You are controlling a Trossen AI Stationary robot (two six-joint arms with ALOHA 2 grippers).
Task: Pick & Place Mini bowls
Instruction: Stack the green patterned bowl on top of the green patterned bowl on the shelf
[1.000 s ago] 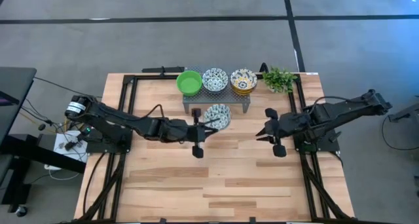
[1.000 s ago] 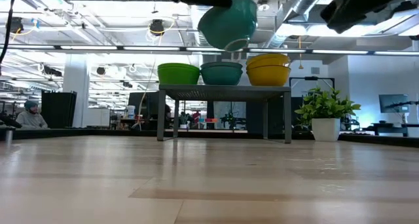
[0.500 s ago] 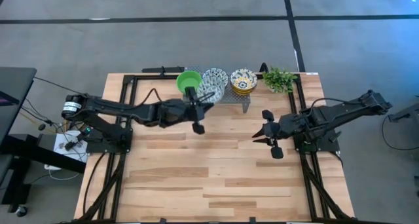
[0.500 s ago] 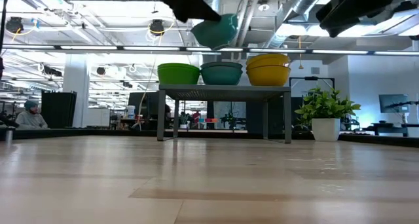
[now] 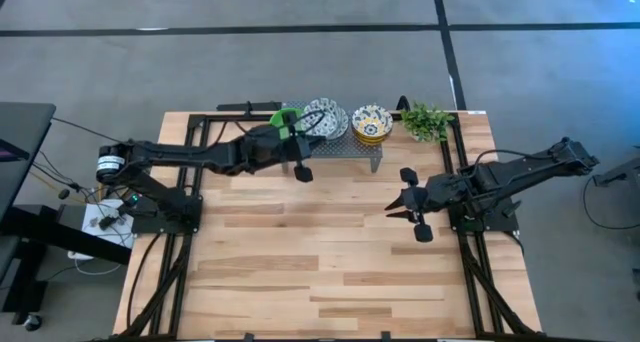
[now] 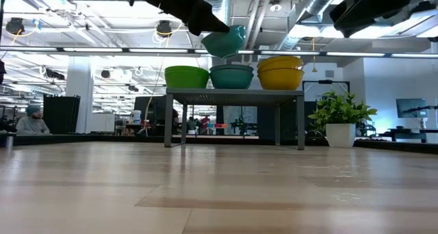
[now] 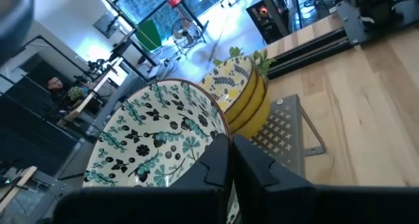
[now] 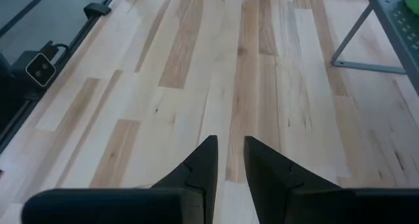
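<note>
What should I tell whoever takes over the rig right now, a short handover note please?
Left tool: shut on the rim of a blue-patterned mini bowl, held tilted above the grey rack, over the blue-patterned stack.
Right tool: over bare table to the right, holding nothing, fingers nearly together.
On the rack: green bowl, blue-patterned stack, yellow-patterned stack. The plant sits beside it.
Done: bowls sorted by pattern on the rack.
Left: lower and release the held bowl onto its stack.

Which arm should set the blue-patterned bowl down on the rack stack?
Left. Its gripper already pinches the bowl by the rim, right above the rack. The right gripper hangs empty over bare table, away from the rack.
</note>
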